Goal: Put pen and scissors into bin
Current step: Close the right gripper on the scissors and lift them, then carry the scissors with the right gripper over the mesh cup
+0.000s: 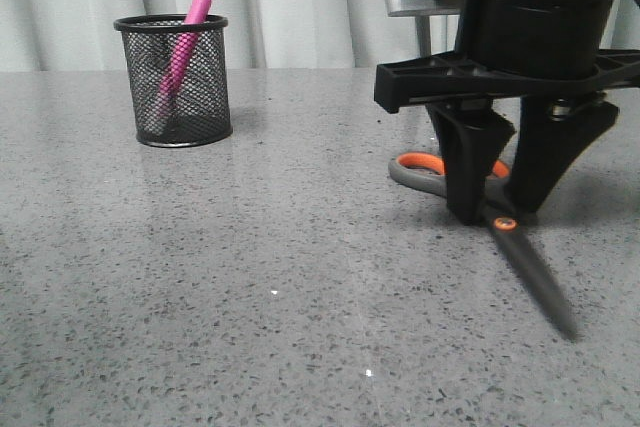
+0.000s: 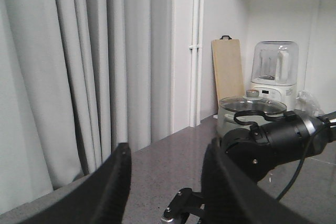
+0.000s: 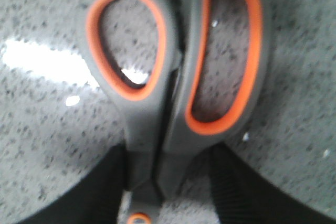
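Observation:
The scissors [image 1: 530, 272] lie flat on the grey table at the right, handles away from the camera, blades towards it. My right gripper [image 1: 498, 209] points down over them, its open fingers straddling the neck by the orange pivot screw. In the right wrist view the scissors [image 3: 176, 114] fill the frame; one finger [image 3: 105, 182] touches the neck, while the other stands a little apart from it. The pink pen [image 1: 183, 52] stands tilted inside the black mesh bin [image 1: 205, 97] at the far left. My left gripper [image 2: 167, 148] is open and empty, raised, and does not show in the front view.
Grey curtains [image 1: 300, 7] hang behind the table. The left wrist view shows the right arm [image 2: 273, 140], a wooden board [image 2: 227, 72], a blender [image 2: 274, 72] and a lidded pot [image 2: 252, 109] by the wall.

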Action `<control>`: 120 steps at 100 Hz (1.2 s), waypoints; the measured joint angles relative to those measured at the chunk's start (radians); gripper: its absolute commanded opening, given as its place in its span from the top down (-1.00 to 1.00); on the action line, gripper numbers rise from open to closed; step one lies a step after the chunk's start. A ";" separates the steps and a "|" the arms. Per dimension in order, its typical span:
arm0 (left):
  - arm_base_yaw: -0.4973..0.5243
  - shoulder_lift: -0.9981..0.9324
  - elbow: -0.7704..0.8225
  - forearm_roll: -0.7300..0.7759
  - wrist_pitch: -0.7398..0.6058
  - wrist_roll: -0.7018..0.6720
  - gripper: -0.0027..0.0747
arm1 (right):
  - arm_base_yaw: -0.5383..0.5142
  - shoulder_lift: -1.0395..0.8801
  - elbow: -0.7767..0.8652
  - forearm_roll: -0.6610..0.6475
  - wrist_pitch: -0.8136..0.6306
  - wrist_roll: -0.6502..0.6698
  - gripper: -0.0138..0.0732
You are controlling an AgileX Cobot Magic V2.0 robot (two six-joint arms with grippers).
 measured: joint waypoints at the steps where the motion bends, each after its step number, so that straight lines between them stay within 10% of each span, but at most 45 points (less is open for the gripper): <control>1: 0.000 0.000 0.000 0.000 0.000 0.000 0.19 | 0.000 0.002 0.000 -0.002 0.000 0.000 0.30; 16: 0.000 0.000 0.000 0.000 0.006 -0.002 0.19 | 0.000 0.008 -0.008 -0.028 -0.003 0.000 0.86; 57: 0.000 -0.049 0.001 0.028 -0.014 -0.004 0.19 | 0.004 -0.037 -0.057 -0.126 -0.146 -0.002 0.82; 120: 0.000 -0.185 0.001 0.086 -0.131 -0.004 0.19 | 0.079 0.013 -0.153 -0.135 -1.304 -0.002 0.82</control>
